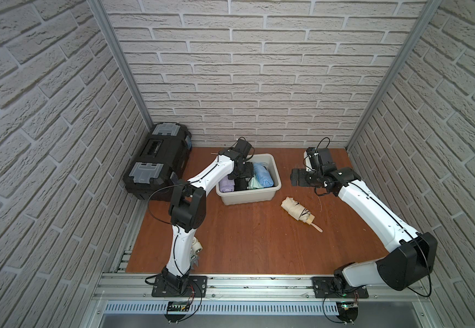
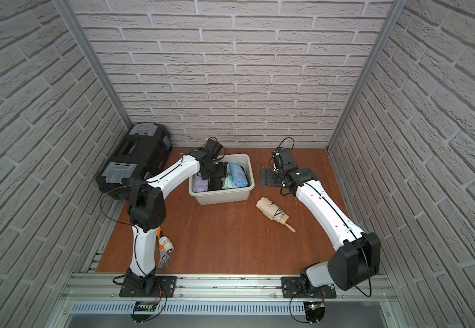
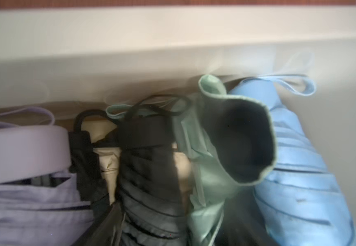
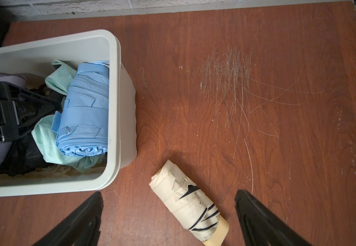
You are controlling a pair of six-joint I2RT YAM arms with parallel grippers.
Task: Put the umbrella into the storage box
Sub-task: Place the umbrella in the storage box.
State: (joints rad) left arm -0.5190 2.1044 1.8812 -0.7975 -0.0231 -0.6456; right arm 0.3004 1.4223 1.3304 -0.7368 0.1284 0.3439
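Deep in the storage box (image 1: 247, 196), left jaws' gap is hidden; right jaws gape wide, empty.

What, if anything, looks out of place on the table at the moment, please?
The cream umbrella lies on the table beside the storage box, while the other umbrellas are packed inside. A patch of fine scratches also mars its surface.
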